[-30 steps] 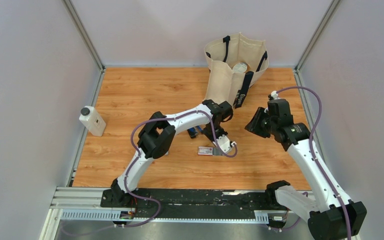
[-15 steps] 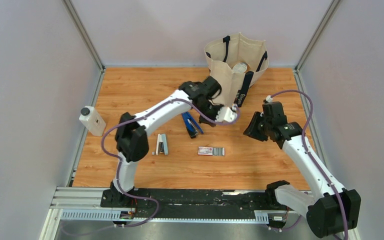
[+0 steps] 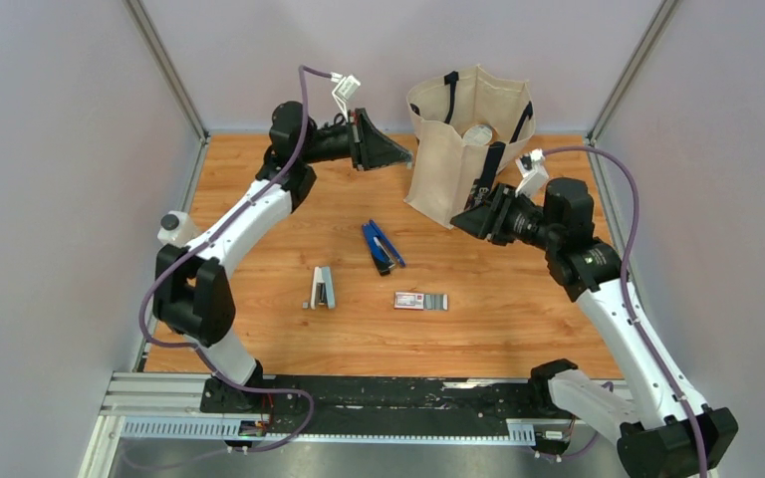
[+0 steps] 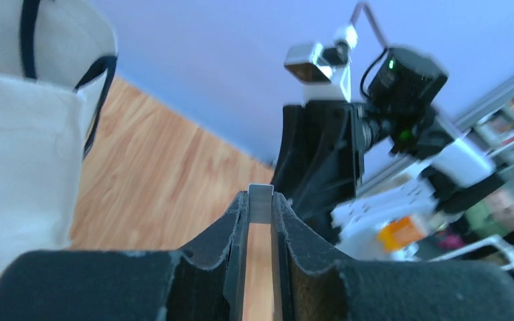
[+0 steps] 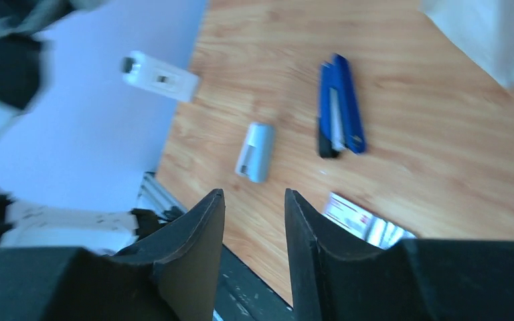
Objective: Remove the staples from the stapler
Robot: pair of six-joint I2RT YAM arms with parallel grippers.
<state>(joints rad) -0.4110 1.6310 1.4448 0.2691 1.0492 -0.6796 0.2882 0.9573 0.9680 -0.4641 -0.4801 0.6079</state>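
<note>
Nearest the arm bases, on the wooden table, lies a red-and-white box, flat, with a pale grey-blue stapler-like object to its left and apart from it. Just beyond and between the two sits the stapler – dark blue, lying on the bare wood near the middle of the table with its two halves splayed in a narrow V. In the right wrist view a pale metal channel shows along its length. Nothing touches it. At the left edge stands a white bottle with a dark cap. The right gripper hangs above the table to the right of the stapler, beside the foot of a cream tote bag. Its fingers stand apart with only the table showing through the gap. Farthest back, the left gripper is raised near the rear wall, pointing toward the bag – its fingers are pressed onto a thin silvery strip whose end pokes out past the tips.
</note>
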